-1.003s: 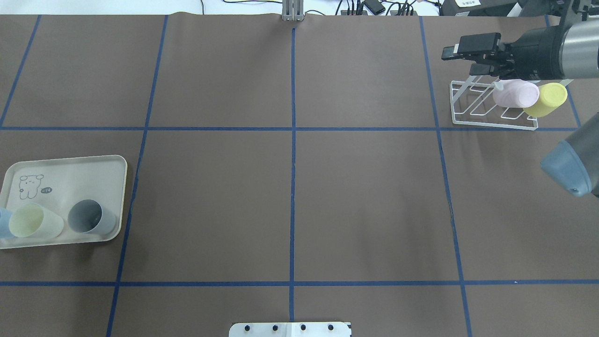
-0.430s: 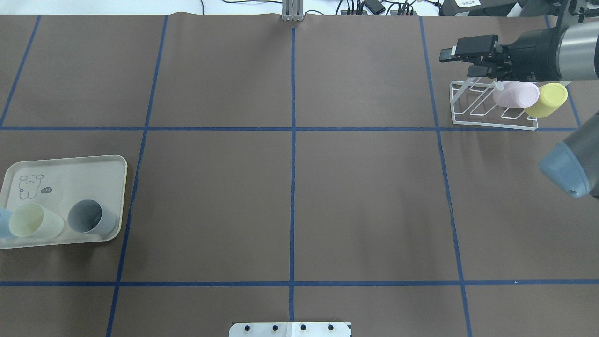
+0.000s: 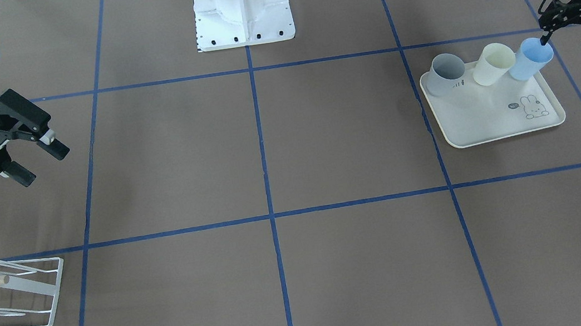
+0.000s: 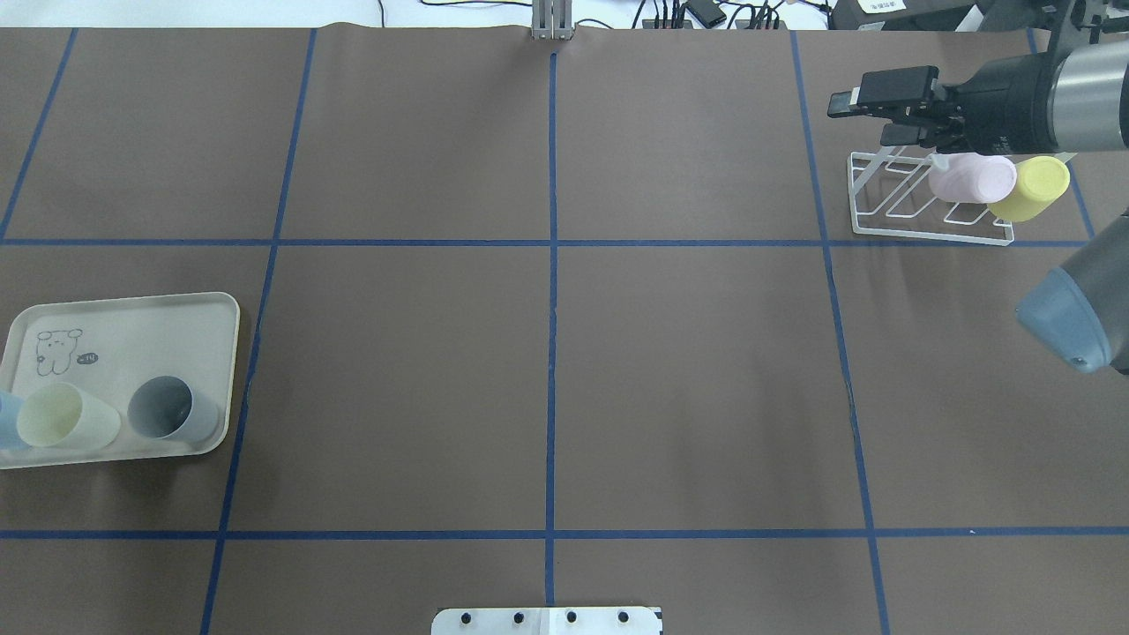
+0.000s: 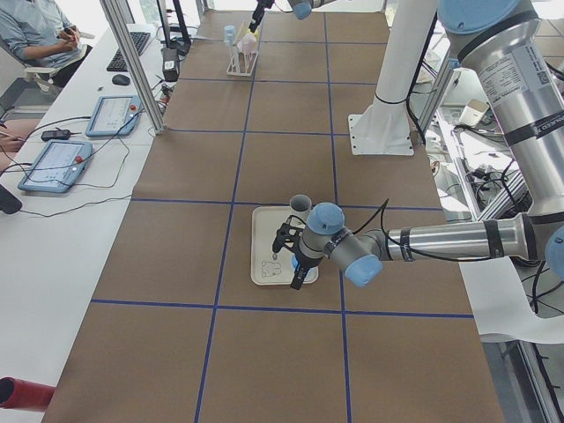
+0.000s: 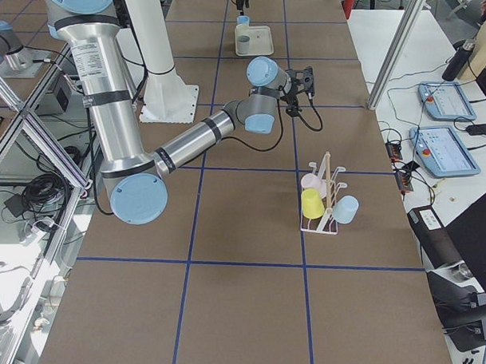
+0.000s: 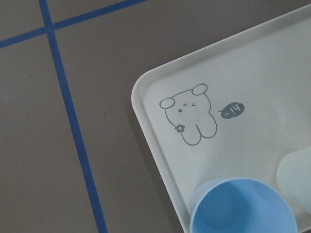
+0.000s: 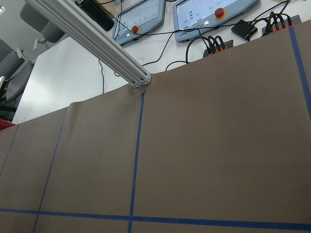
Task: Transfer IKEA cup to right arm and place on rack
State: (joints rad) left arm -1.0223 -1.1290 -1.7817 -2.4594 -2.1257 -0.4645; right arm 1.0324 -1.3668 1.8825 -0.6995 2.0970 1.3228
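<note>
Three cups stand on a cream tray (image 3: 487,123): blue (image 3: 532,59), cream (image 3: 491,65) and grey (image 3: 444,74). My left gripper (image 3: 565,40) is open over the blue cup's outer side, with one fingertip at its rim. The left wrist view looks down on the blue cup (image 7: 243,208). My right gripper (image 4: 864,119) is open and empty, just beyond the far left corner of the white wire rack (image 4: 891,212). The rack holds a pink cup (image 4: 970,176) and a yellow cup (image 4: 1032,187). In the exterior right view a pale blue cup (image 6: 345,209) also hangs on it.
The tray has a rabbit drawing (image 7: 189,114) on its bare part. The white robot base (image 3: 242,6) stands at the table's near-robot edge. Blue tape lines grid the brown table. Tablets and cables (image 8: 214,14) lie past the far edge.
My right gripper has not moved. The cups on the tray and rack have not moved.
</note>
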